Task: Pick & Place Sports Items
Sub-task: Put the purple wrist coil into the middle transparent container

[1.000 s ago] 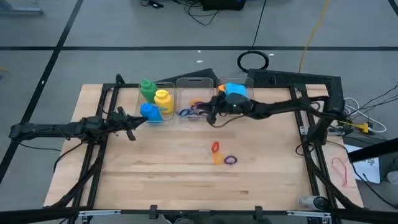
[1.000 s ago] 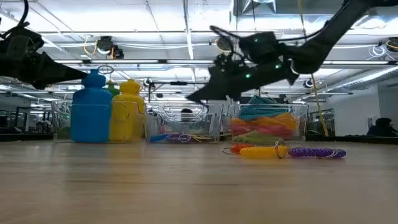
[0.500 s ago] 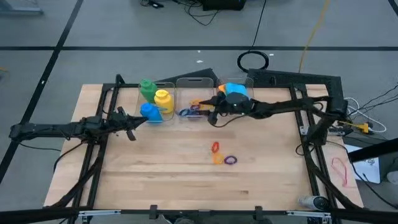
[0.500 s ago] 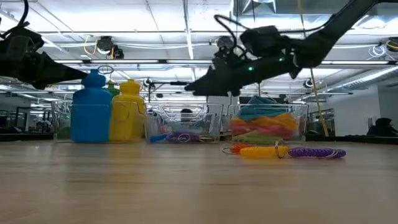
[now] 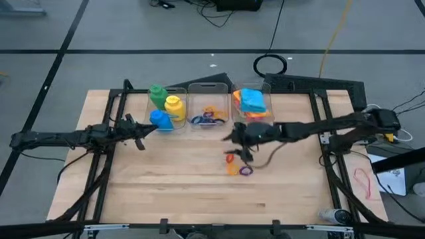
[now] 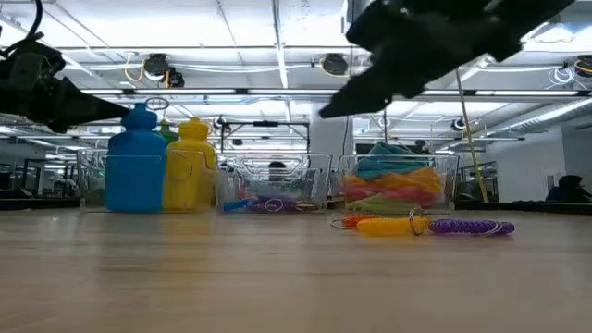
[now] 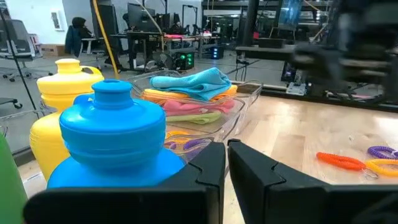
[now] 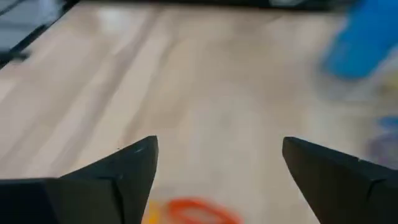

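Three rings lie loose on the table: red-orange (image 5: 229, 158), orange-yellow (image 5: 232, 169) and purple (image 5: 246, 170). My right gripper (image 5: 232, 137) hovers open just beyond them, pointing toward the table's left and tipped down; an orange ring (image 8: 194, 209) shows between its fingers, untouched. At the far edge, green (image 5: 157, 94), yellow (image 5: 173, 106) and blue (image 5: 161, 120) bottles stand in the left bin. More rings (image 5: 208, 116) lie in the middle bin, and folded cloths (image 5: 251, 101) in the right one. My left gripper (image 5: 140, 137) waits shut, level, beside the blue bottle (image 7: 115, 140).
The three clear bins (image 5: 208, 87) stand side by side along the far edge, inside the black frame (image 5: 109, 133) that rims the table. Bare wood (image 5: 179, 192) stretches across the near half. Cables and a small white device (image 5: 335, 215) lie at the right edge.
My right gripper has drawn back from over the middle bin toward the table's near edge and somewhat right, rising but still tipped down, and now hangs just beyond the loose rings. The rings and bins have stayed in place.
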You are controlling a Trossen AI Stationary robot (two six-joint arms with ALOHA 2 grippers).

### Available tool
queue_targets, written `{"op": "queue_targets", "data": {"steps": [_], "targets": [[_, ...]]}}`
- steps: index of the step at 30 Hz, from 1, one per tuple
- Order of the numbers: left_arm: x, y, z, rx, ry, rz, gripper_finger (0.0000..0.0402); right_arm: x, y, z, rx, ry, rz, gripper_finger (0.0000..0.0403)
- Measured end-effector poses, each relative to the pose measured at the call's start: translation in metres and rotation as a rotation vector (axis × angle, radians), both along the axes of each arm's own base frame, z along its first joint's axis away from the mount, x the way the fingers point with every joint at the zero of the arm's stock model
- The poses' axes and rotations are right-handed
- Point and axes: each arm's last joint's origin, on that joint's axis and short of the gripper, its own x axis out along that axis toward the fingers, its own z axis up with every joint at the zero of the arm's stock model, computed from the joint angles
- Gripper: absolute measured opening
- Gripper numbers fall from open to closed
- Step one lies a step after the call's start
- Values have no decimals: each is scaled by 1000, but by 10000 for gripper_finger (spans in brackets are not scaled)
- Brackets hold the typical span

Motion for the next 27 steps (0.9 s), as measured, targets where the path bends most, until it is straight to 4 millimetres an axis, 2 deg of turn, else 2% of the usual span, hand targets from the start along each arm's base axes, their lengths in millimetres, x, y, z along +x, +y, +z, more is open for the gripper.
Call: {"op": "queue_targets", "data": {"steps": [5,10,16,20,27], "targets": [[0,0,0,0,0,0,21,-9,38,-13,-7,137,116,244],[0,0,0,0,0,0,21,-19,61,-33,-29,246,185,229],[0,0,0,0,0,0,21,-38,63,-70,-114,281,99,202],[0,0,0,0,0,0,21,-49,60,-90,-64,245,60,183],[0,0,0,0,0,0,21,-62,63,-105,-7,166,75,159]]}}
